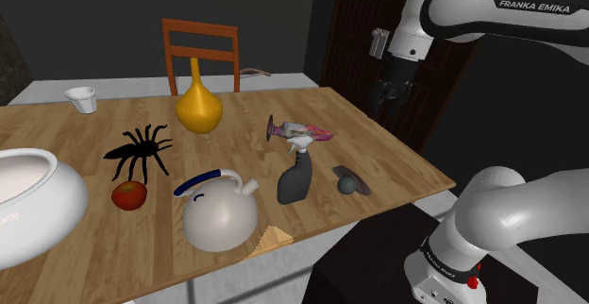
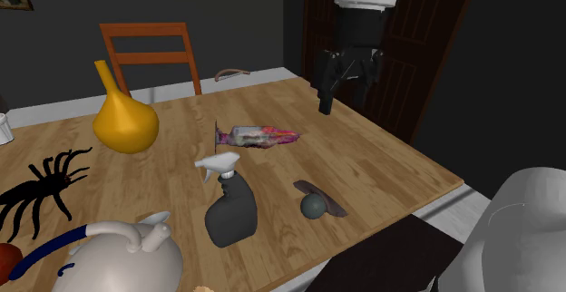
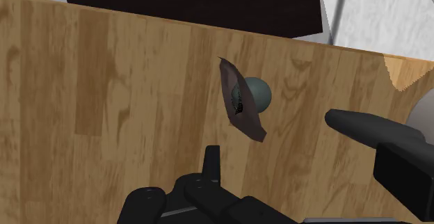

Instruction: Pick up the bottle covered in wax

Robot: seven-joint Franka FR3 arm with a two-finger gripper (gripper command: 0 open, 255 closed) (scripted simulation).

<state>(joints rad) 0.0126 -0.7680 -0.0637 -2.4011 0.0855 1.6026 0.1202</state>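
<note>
The bottle covered in wax (image 1: 302,130) lies on its side near the middle of the wooden table (image 1: 396,165), streaked pink, purple and grey. In the second exterior view the bottle (image 2: 258,137) points its neck toward the view's right. My black gripper (image 1: 385,99) hangs open in the air above the table's far right corner, holding nothing. It sits well to the right of the bottle and above it (image 2: 349,95). In the wrist view, a grey ball (image 3: 256,94) on a dark flat piece (image 3: 243,108) lies on the wood below the hand.
A dark spray bottle (image 1: 294,175) stands just in front of the waxed bottle. A yellow gourd vase (image 1: 198,109), black spider (image 1: 140,151), red apple (image 1: 129,195), white kettle (image 1: 219,217), big white bowl (image 1: 28,208) and small cup (image 1: 83,99) crowd the left. A chair (image 1: 201,52) stands behind.
</note>
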